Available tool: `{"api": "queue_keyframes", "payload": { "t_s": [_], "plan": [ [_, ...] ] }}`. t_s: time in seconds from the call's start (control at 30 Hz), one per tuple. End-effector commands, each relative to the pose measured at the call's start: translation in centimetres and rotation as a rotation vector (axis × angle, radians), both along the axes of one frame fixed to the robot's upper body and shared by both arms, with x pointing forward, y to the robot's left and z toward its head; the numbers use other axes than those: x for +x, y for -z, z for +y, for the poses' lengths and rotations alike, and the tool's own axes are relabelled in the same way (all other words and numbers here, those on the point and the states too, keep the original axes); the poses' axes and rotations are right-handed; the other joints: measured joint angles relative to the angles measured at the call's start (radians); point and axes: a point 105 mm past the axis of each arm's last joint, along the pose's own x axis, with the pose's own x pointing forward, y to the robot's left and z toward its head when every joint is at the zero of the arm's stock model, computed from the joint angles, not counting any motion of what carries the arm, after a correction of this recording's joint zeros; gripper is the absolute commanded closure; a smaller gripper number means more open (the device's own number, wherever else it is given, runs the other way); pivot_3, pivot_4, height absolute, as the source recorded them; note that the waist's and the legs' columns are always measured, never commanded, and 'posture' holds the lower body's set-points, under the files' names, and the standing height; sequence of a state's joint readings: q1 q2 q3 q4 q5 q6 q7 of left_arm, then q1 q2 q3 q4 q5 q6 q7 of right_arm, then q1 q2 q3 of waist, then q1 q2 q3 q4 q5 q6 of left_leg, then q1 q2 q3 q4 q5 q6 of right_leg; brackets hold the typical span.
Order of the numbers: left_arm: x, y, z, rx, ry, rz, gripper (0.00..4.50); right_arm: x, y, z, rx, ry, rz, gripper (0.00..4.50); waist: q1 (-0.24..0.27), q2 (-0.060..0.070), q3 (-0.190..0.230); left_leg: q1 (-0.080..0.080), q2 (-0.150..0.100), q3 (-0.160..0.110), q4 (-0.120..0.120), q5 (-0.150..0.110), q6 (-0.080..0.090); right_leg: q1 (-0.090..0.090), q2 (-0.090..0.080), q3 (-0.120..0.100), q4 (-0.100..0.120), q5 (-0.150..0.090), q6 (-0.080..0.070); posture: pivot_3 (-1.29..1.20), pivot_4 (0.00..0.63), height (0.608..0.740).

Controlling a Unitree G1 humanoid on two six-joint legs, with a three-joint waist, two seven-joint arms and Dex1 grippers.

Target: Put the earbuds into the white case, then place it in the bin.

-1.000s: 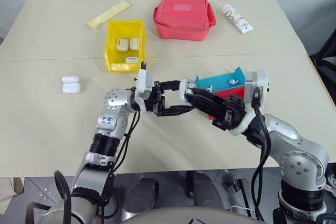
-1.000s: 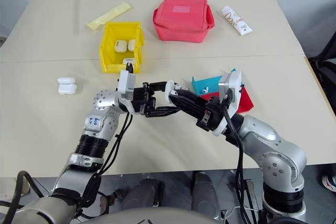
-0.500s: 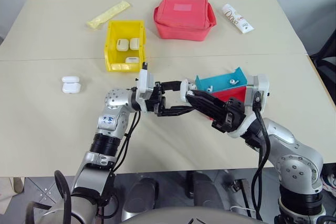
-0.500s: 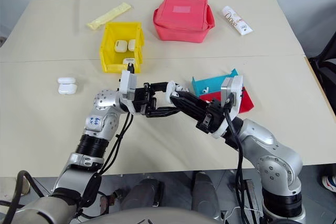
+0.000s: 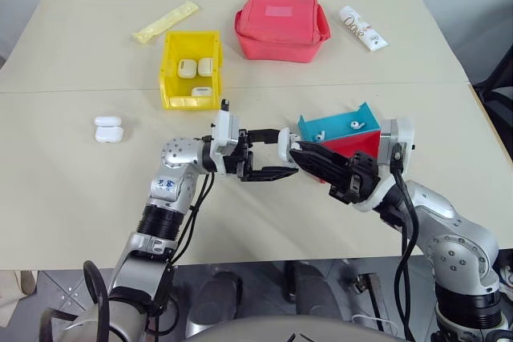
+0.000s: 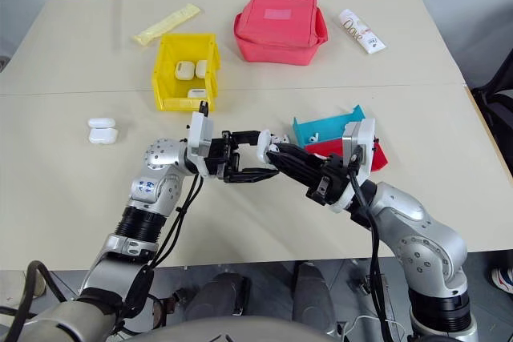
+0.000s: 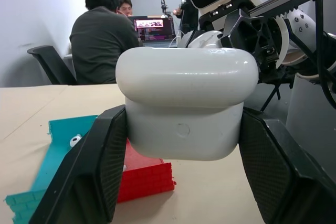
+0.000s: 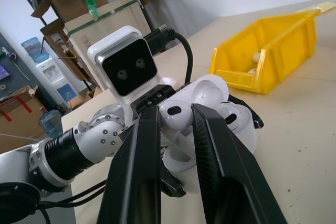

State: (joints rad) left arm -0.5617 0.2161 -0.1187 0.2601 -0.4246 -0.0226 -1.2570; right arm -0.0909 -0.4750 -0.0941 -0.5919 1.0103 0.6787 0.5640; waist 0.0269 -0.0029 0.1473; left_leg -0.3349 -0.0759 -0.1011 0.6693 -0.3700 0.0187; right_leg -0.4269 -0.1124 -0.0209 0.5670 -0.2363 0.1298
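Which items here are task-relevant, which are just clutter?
In play: white case in left gripper; earbud in right gripper; earbud in teal tray; yellow bin.

Clutter: red zip pouch; tube; yellow packet; spare case.

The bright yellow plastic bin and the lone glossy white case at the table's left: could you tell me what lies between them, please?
Nothing: in the left eye view only bare beige tabletop separates the bright yellow plastic bin from the glossy white case.

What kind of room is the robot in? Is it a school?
More likely an office or robot lab. Behind the glossy white earbud case people sit at a lit computer screen, and taped cardboard boxes are stacked by the wall beyond the beige worktable.
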Motion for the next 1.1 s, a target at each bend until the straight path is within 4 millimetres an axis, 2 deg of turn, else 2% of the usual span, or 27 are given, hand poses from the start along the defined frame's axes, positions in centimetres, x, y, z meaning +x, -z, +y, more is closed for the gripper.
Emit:
{"api": "queue_keyframes", "payload": {
  "t_s": [0.03, 0.33, 0.53, 0.63, 0.83, 1.1],
  "plan": [
    [-0.1, -2.2, 1.1, -0.081, -0.03, -0.09, 1.71, 0.9, 2.4, -1.8, -0.057, 0.102, 0.101, 4.01, 0.0, 0.0, 0.0, 0.0, 0.0, 0.0, 0.0, 0.0, 0.0, 0.0, 0.0, 0.0, 0.0, 0.0, 0.0, 0.0, 0.15, 0.74],
    [0.0, -1.9, 0.9, -0.087, -0.041, -0.088, 1.71, 0.1, 2.3, -1.0, -0.03, 0.086, 0.121, 4.01, 0.001, 0.0, 0.0, 0.0, 0.0, 0.0, 0.0, 0.0, 0.0, 0.0, 0.0, 0.0, 0.0, 0.0, 0.0, 0.0, 0.15, 0.74],
    [0.2, -1.8, 1.1, -0.083, -0.047, -0.086, 1.71, 0.3, 2.2, -1.5, -0.028, 0.128, 0.118, 4.01, 0.0, 0.0, 0.0, 0.0, 0.0, 0.0, 0.0, 0.0, 0.0, 0.0, 0.0, 0.0, 0.0, 0.0, 0.0, 0.0, 0.15, 0.74],
    [0.4, -1.6, 1.2, -0.078, -0.052, -0.083, 1.71, 0.2, 1.8, -1.8, -0.027, 0.141, 0.103, 4.01, 0.0, 0.0, 0.0, 0.0, 0.0, 0.0, 0.0, 0.0, 0.0, 0.0, 0.0, 0.0, 0.0, 0.0, 0.0, 0.0, 0.15, 0.74],
    [0.8, -0.8, 0.9, -0.065, -0.043, -0.065, 1.71, 0.1, -0.7, -0.7, 0.025, 0.129, 0.041, 4.01, 0.0, 0.0, 0.0, 0.0, 0.0, 0.0, 0.0, 0.0, 0.0, 0.0, 0.0, 0.0, 0.0, 0.0, 0.0, 0.0, 0.15, 0.74],
    [1.1, -1.0, 0.4, -0.074, -0.024, -0.063, 1.71, 0.2, -1.0, -0.2, 0.059, 0.124, 0.05, 4.01, 0.001, 0.0, 0.0, 0.0, 0.0, 0.0, 0.0, 0.0, 0.0, 0.0, 0.0, 0.0, 0.0, 0.0, 0.0, 0.0, 0.15, 0.74]
  ]
}}
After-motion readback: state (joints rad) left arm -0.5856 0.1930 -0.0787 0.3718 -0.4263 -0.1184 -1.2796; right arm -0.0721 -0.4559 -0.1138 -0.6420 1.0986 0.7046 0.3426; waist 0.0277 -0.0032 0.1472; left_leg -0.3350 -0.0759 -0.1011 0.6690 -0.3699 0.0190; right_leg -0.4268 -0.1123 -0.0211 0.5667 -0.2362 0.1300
